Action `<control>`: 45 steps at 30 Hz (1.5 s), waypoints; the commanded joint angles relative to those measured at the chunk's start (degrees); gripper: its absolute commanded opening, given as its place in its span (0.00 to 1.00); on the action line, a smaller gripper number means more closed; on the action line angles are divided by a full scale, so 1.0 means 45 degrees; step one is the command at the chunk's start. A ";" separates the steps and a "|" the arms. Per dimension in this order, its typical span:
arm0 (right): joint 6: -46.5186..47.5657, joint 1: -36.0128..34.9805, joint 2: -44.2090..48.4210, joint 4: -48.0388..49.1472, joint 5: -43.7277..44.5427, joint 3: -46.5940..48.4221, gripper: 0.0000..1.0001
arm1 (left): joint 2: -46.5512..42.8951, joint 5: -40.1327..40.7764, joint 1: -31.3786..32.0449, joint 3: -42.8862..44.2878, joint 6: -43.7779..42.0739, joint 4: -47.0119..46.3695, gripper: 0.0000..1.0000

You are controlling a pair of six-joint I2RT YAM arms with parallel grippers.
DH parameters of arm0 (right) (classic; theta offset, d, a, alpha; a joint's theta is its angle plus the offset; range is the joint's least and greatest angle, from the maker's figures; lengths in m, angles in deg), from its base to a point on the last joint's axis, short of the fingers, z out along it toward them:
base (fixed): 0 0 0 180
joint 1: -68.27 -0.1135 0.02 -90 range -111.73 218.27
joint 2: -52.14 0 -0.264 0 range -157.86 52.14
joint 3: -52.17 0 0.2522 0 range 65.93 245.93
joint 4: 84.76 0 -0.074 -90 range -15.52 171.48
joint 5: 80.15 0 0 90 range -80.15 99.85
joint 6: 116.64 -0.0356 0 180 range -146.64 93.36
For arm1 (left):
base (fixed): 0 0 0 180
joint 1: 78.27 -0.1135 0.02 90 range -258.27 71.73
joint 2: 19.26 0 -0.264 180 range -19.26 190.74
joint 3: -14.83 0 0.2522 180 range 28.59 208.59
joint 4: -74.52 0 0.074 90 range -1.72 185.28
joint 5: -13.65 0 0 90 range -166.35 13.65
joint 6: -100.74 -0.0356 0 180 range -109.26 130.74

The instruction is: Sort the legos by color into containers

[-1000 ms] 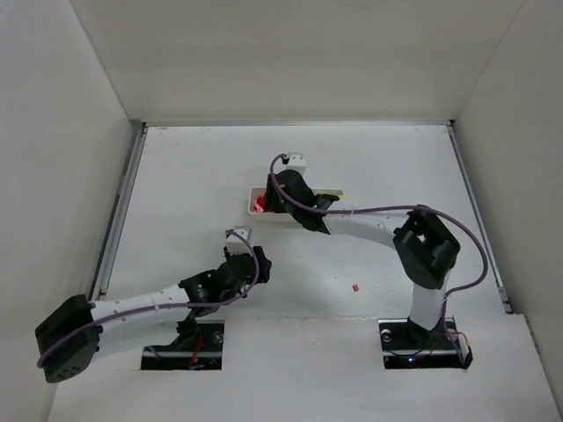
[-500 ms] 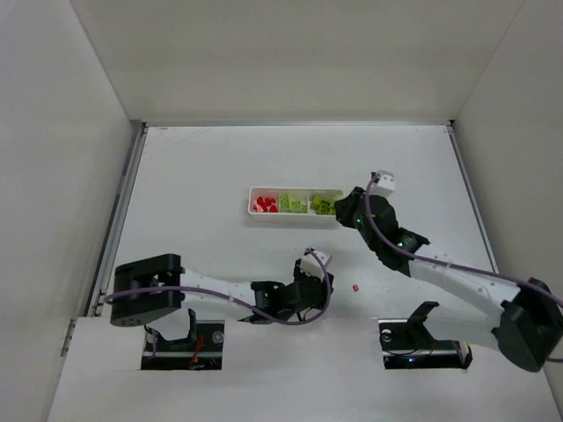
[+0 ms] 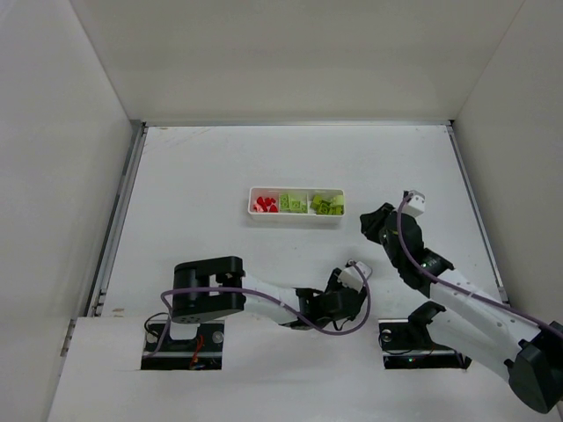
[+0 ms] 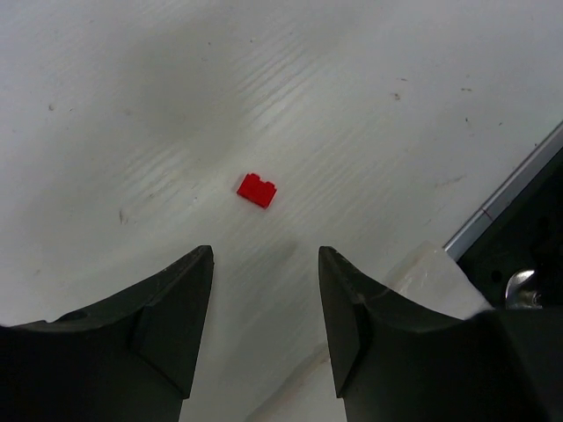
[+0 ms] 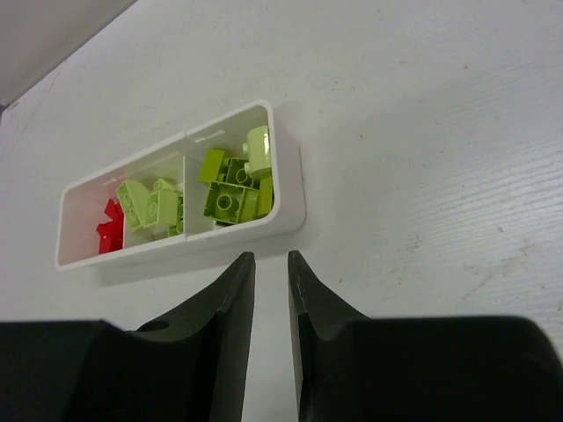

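A single red lego lies flat on the desk just ahead of the left tool, between the lines of its two fingers and touching neither. That tool is spread wide and holds nothing. Well ahead of the right tool and off to its left stands the white tray. Lime-green legos fill the two compartments nearest that tool, and red legos sit in the farthest one. The right tool shows only a narrow gap, with nothing in it.
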 commanded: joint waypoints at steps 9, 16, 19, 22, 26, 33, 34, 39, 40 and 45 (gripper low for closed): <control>0.0006 0.0574 0.0741 0.0214 -0.0578 -0.0397 0.28 | 0.1195 0.0333 -0.0467 0.1249 -0.0812 0.0222 0.46; 0.0045 0.0594 0.0526 0.0331 -0.0618 -0.0417 0.29 | 0.1703 0.0393 -0.0682 0.1483 -0.1027 0.0320 0.40; -0.0013 0.0613 0.0584 0.0428 -0.0618 -0.0495 0.29 | 0.1762 0.0218 -0.0682 0.1483 -0.1047 0.0340 0.36; 0.0045 0.0652 0.0428 0.0429 -0.0618 -0.0417 0.29 | 0.1801 -0.0017 -0.0682 0.1444 -0.0970 0.0300 0.31; 0.0025 0.0652 0.0429 0.0526 -0.0637 -0.0436 0.30 | 0.1743 -0.0115 -0.0585 0.1347 -0.1007 0.0340 0.30; 0.0045 0.0672 0.0350 0.0526 -0.0676 -0.0397 0.31 | 0.1860 -0.0233 -0.0409 0.1229 -0.1047 0.0456 0.34; 0.0064 0.0672 0.0350 0.0488 -0.0676 -0.0378 0.31 | 0.1879 -0.0213 -0.0409 0.1229 -0.1066 0.0476 0.33; 0.0064 0.0711 0.0487 0.0468 -0.0696 -0.0378 0.31 | 0.1802 -0.0194 -0.0331 0.1288 -0.1125 0.0827 0.25; 0.0084 0.0730 0.0467 0.0410 -0.0696 -0.0339 0.31 | 0.1724 -0.0154 -0.0331 0.1288 -0.1164 0.0867 0.23; 0.0104 0.0789 0.0565 0.0429 -0.0696 -0.0358 0.31 | 0.0711 0.0177 -0.0311 0.0899 -0.1261 0.0984 0.18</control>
